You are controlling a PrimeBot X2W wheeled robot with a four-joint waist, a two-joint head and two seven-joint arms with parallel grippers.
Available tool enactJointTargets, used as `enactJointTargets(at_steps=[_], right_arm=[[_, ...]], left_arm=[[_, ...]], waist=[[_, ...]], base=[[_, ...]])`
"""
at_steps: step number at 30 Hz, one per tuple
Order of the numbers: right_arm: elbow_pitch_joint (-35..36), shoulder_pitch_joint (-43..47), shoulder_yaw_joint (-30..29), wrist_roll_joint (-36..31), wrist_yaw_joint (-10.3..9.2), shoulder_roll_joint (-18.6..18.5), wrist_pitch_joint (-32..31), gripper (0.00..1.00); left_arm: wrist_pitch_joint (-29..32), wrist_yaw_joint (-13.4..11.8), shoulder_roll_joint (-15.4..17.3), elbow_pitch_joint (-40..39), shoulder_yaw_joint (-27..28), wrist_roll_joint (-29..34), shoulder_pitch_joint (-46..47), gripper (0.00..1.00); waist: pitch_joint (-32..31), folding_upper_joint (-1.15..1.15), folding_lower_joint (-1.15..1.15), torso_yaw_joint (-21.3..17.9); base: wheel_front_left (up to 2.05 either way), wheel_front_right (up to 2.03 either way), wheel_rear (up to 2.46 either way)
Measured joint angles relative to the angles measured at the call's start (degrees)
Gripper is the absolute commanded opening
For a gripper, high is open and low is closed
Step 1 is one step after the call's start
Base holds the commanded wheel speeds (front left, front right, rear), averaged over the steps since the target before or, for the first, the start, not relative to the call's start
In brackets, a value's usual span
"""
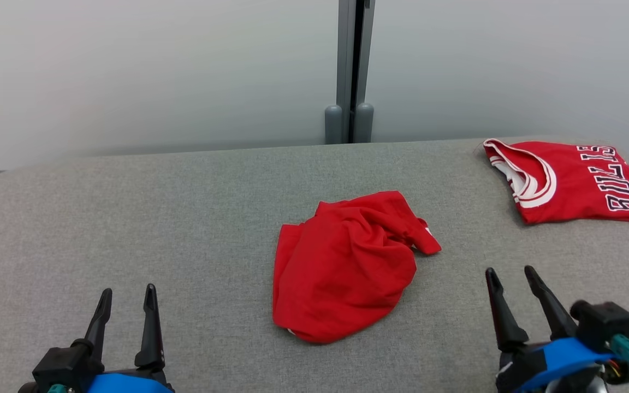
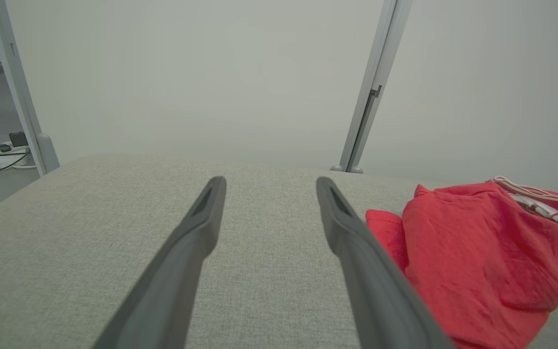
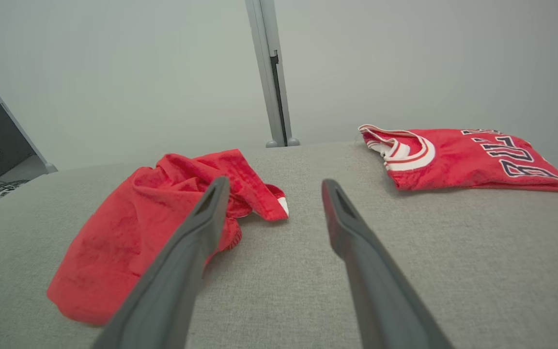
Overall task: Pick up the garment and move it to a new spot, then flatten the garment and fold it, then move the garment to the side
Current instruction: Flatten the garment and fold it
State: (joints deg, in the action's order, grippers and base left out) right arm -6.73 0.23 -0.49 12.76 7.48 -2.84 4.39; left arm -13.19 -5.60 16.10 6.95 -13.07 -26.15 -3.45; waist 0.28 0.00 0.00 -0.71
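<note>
Showing the crumpled red garment (image 1: 347, 267) lying untouched at the centre of the grey padded table (image 1: 129, 218). Showing the left gripper (image 1: 129, 289) hovering at its 8 o'clock and the right gripper (image 1: 510, 270) at its 4 o'clock, both with jaws spread wide and holding nothing. Judging the pickup as the step in hand: probably best pinching a raised fold near the 1 o'clock bunch, closing fully on cloth before lifting, and steering clear of the folded jersey (image 1: 571, 180) lying at 2 o'clock.
</note>
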Motion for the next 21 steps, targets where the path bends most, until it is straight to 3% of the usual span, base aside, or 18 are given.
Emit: enactJointTargets(at_steps=[5,13,21], right_arm=[[-1.2,-5.1,1.4,1.4,0.00,0.0,-4.5,1.00],[-11.3,-26.4,0.4,4.6,0.00,0.1,-28.4,1.00],[-24.4,-40.1,-5.1,2.8,0.00,0.0,-39.6,1.00]], left_arm=[[0.1,-0.3,0.2,-0.9,0.0,0.0,0.0,1.00],[0.5,0.0,0.6,-3.0,-0.8,0.5,2.6,1.00],[0.9,0.9,0.9,-3.1,-2.2,1.0,5.9,1.00]], waist=[[1.3,0.00,0.01,0.0],[5.6,0.01,0.02,1.6],[9.3,0.01,0.02,6.0]], base=[[0.00,0.00,0.00],[0.00,0.00,0.00],[0.00,0.00,0.00]])
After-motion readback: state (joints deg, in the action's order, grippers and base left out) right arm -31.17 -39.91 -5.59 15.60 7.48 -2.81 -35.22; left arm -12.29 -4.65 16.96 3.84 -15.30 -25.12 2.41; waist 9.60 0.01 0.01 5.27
